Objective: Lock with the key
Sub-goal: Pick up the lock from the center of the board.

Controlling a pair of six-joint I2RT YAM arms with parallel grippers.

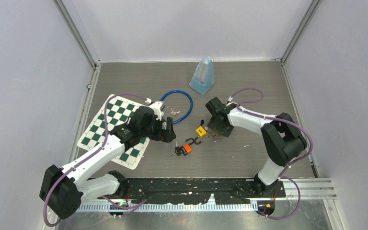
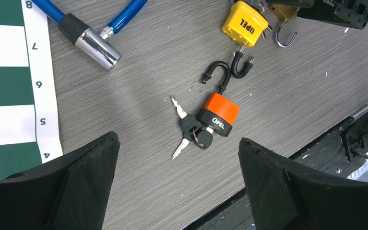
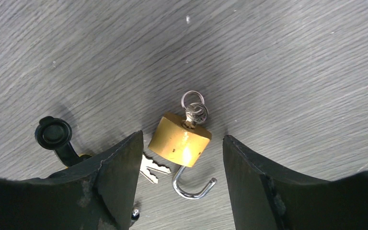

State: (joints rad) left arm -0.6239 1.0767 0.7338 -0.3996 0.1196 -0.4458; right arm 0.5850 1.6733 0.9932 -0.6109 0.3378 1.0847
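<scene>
1 orange padlock (image 2: 218,112), 1 yellow padlock (image 2: 244,24), 1 brass padlock (image 3: 179,141), all 3 unlatched

My table (image 1: 249,158), grey wood grain, carries: 1 chessboard mat (image 1: 110,124); 1 blue cable lock (image 2: 127,13); 1 blue pyramid case (image 1: 202,75); 1 orange padlock (image 2: 218,114) with 3 black-headed keys (image 2: 191,129); 1 yellow padlock (image 2: 245,23); 1 brass padlock (image 3: 179,140), silver key (image 3: 195,113) inserted. All 3 shackles open.

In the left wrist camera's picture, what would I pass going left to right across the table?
Checkered mat → blue cable lock → orange padlock → yellow padlock.
</scene>
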